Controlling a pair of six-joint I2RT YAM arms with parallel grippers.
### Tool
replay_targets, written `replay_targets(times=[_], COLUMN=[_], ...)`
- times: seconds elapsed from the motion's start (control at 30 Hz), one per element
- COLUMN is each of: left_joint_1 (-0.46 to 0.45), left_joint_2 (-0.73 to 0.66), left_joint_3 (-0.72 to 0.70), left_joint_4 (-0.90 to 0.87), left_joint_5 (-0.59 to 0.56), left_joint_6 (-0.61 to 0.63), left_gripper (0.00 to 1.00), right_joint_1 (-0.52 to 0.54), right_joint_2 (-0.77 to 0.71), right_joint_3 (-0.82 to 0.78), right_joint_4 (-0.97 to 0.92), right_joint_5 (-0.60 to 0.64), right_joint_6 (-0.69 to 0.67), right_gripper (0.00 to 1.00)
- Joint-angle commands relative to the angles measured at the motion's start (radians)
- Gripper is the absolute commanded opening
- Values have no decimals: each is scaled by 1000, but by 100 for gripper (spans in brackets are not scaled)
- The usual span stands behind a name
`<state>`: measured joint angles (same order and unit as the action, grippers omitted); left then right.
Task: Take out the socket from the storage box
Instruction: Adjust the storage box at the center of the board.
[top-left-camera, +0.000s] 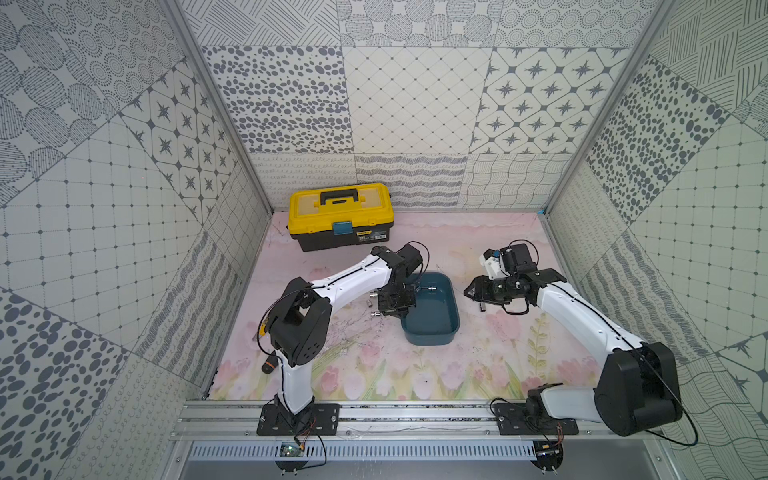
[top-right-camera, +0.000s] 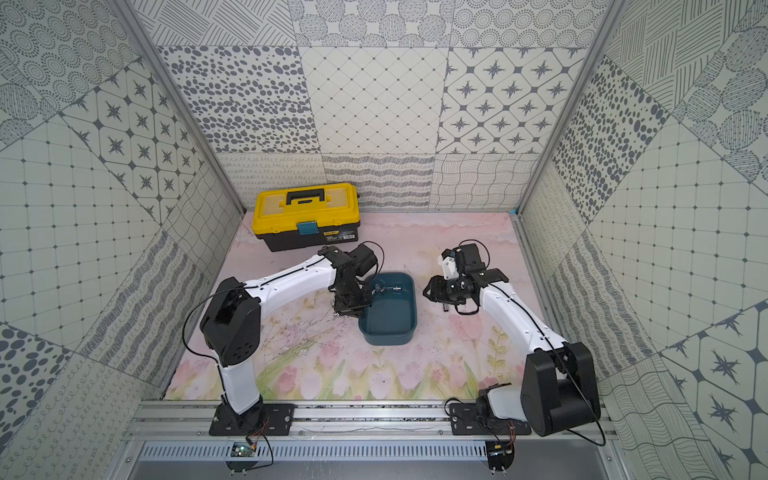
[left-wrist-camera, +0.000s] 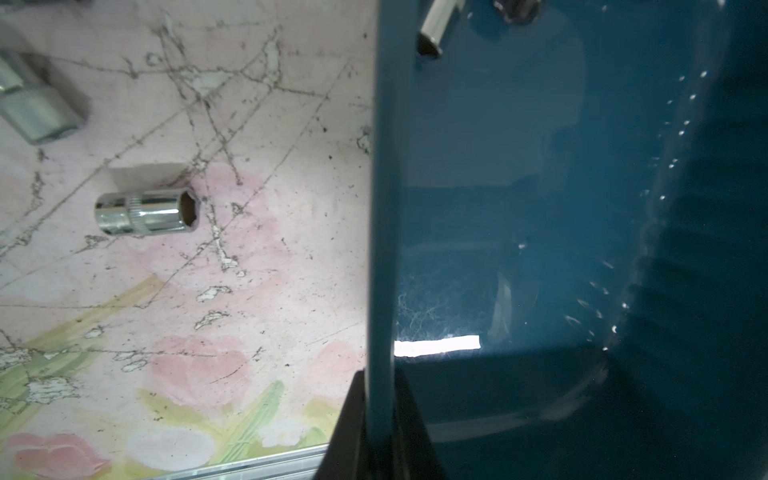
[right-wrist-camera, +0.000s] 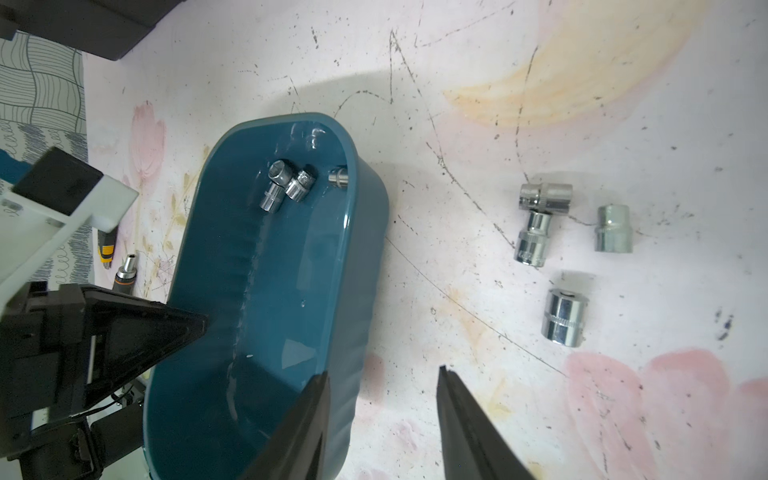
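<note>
**A:** quick check, is the left gripper (left-wrist-camera: 379, 388) holding anything?

**B:** yep, it's clamped tight on the left wall of the box (top-left-camera: 432, 328), one finger inside and one outside. The box sits upright mid-mat (top-left-camera: 478, 365).

**A:** and the sockets?

**B:** four sockets (right-wrist-camera: 301, 185) are lying at the far end of the box. Three are touching, and the fourth is tucked against the right wall. There are four loose sockets (right-wrist-camera: 563, 318) on the mat right of the box, plus more loose sockets (left-wrist-camera: 147, 212) left of it.

**A:** right gripper?

**B:** the right gripper (right-wrist-camera: 383, 371) has its jaws apart with nothing between them. It hangs at the box's right edge, one finger over the rim and the other over the mat. The toolbox (top-left-camera: 341, 216) is far left, lid down.
</note>
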<state>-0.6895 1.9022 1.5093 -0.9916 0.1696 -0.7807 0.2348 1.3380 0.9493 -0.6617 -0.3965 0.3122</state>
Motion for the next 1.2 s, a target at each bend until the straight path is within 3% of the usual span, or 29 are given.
replay_targets(times=[0.0, 0.17, 0.4, 0.67, 0.8, 1.0, 1.17], left_joint_1=[-13, -17, -19, -26, -25, -20, 0], left_joint_2=[-15, -42, -67, -159, -187, -198, -233], left_joint_3=[-35, -94, -139, -145, -148, -175, -231], left_joint_4=[57, 131, 181, 242, 277, 304, 347], left_joint_5=[-85, -113, -139, -172, -176, -165, -128], left_joint_6=[-11, -13, 1, 72, 98, 90, 71], left_gripper=[10, 22, 28, 40, 44, 44, 45], right_joint_1=[13, 72, 167, 277, 343, 409, 423], right_joint_2=[-30, -14, 66, 131, 181, 300, 354], right_joint_3=[12, 30, 79, 122, 161, 252, 266], right_joint_4=[51, 89, 103, 130, 124, 31, -6], right_joint_5=[-1, 39, 79, 166, 249, 351, 359], right_joint_6=[25, 49, 73, 85, -4, -245, -383], right_gripper=[47, 47, 46, 46, 46, 47, 48])
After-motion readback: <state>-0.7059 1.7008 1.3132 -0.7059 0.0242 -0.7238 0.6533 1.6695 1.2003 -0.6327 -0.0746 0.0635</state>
